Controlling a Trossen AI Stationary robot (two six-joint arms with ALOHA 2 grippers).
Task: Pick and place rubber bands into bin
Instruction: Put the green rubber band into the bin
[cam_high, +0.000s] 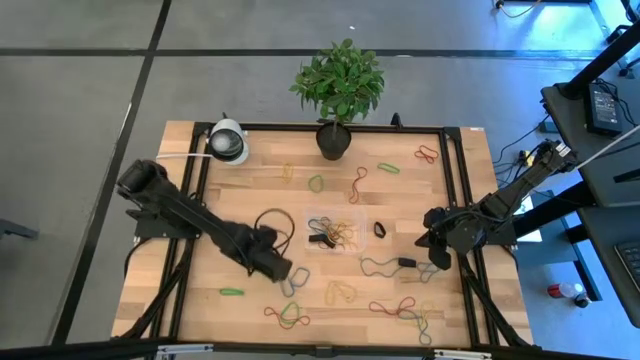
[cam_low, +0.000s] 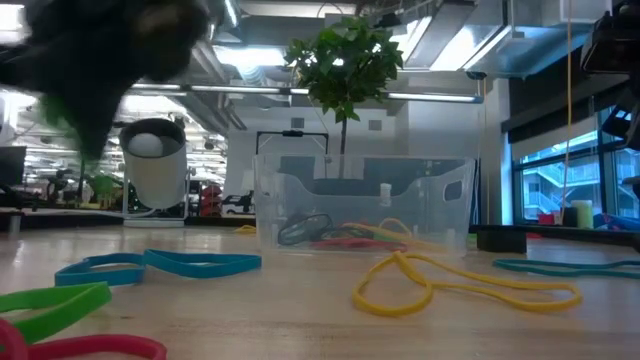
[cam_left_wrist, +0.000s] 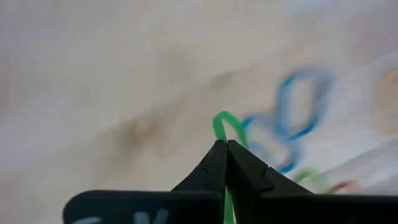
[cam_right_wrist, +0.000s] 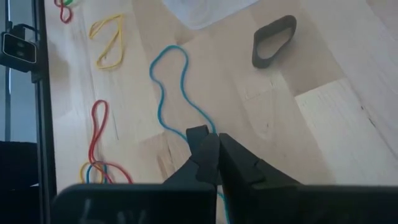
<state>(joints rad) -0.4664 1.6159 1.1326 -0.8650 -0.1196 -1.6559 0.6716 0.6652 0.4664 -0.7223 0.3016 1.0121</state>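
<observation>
**Left arm has a green band pinched; the carry to the bin is next**

The left gripper (cam_left_wrist: 224, 146) is closed tight on a green rubber band (cam_left_wrist: 225, 124), whose loop stands out past the fingertips in the left wrist view; in the high view that gripper (cam_high: 291, 274) sits low over the table (cam_high: 250, 195), just beside a small tangle of bands and a little left of and nearer than the bin (cam_high: 334, 234). The step in hand, as I judge it, is the pick itself, just completed; the band is gripped and already lifted clear.

The bin (cam_low: 365, 205) is a clear tray near the table's middle, with several bands already lying in it; many more rubber bands lie loose around it, among them a yellow one (cam_low: 460, 285) and a blue one (cam_low: 160, 266) close in the low view.

The right gripper (cam_right_wrist: 211, 149) is also closed, its tips in the air above a blue band (cam_right_wrist: 171, 87) on the wood; whether it has actually caught anything I cannot tell; a black band (cam_right_wrist: 273, 40) lies well apart from it.

The next move calls for a short travel over the bin's rim, and release only once the dangling loop hangs inside the walls; the floppy band may cling to a finger.
</observation>
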